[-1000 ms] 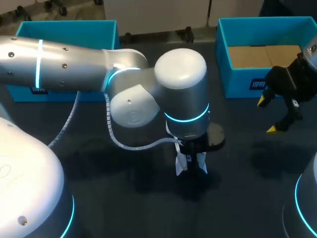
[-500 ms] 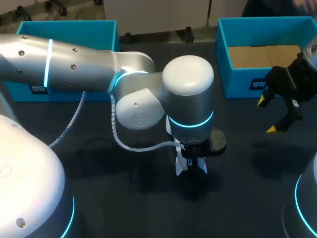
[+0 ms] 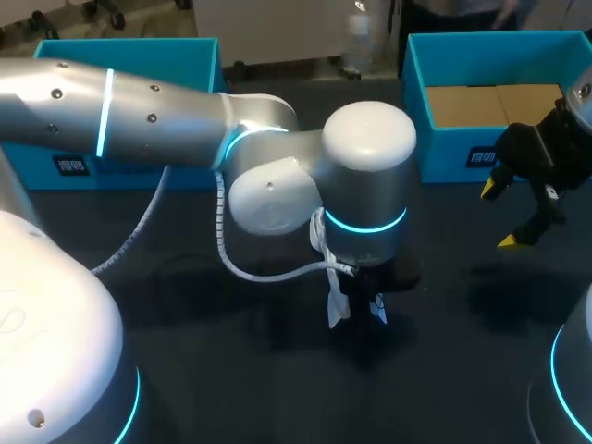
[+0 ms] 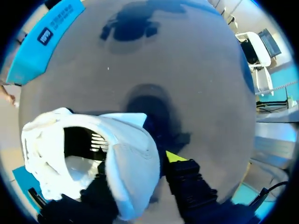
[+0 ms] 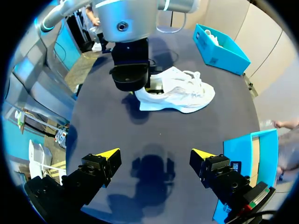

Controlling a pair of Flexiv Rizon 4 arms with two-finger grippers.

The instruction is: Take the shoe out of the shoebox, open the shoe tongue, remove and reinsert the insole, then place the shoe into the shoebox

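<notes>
A white sneaker (image 5: 180,95) lies on its sole in the middle of the dark table. In the head view my left arm's wrist (image 3: 368,185) covers most of it, so only white bits of the shoe (image 3: 338,305) show below. My left gripper (image 4: 138,163) is shut on the shoe's heel wall (image 4: 133,177), with one finger inside the opening and the yellow-tipped finger (image 4: 175,157) outside. My right gripper (image 3: 504,215) hangs open and empty at the table's right, well apart from the shoe; its own view shows the gripper (image 5: 155,156) with bare table beneath it.
A blue shoebox (image 3: 416,111) with a brown cardboard floor stands at the back right, just behind my right gripper. A second blue box (image 3: 120,55) stands at the back left, partly behind my left arm; something white lies in that box (image 5: 219,46).
My left arm has shifted a little to the right over the shoe, and its fingers have closed in on the heel. The right arm has not moved.
</notes>
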